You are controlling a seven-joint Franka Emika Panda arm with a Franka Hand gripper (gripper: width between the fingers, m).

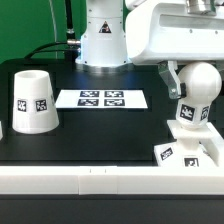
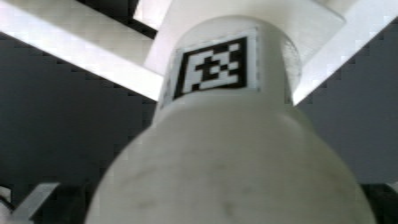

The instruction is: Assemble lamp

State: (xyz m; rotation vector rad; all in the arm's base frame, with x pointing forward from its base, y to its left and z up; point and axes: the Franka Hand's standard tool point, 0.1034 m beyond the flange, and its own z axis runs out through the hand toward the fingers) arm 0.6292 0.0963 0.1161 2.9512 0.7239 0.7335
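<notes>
The white round-headed bulb [image 1: 197, 88] stands upright at the exterior view's right, its tagged neck down on the small square base [image 1: 186, 152]. My gripper [image 1: 198, 80] comes down from above and is shut on the bulb's round head; one finger [image 1: 172, 80] shows beside it. In the wrist view the bulb [image 2: 214, 150] fills the picture, its tag facing the camera, and the base is partly hidden behind it. The tapered shade [image 1: 34, 100] stands wide end down at the exterior view's left, apart from the gripper.
The marker board [image 1: 102, 98] lies flat on the black table between the shade and the bulb. A white rail [image 1: 100, 180] runs along the table's front edge. The arm's base [image 1: 100, 40] stands at the back.
</notes>
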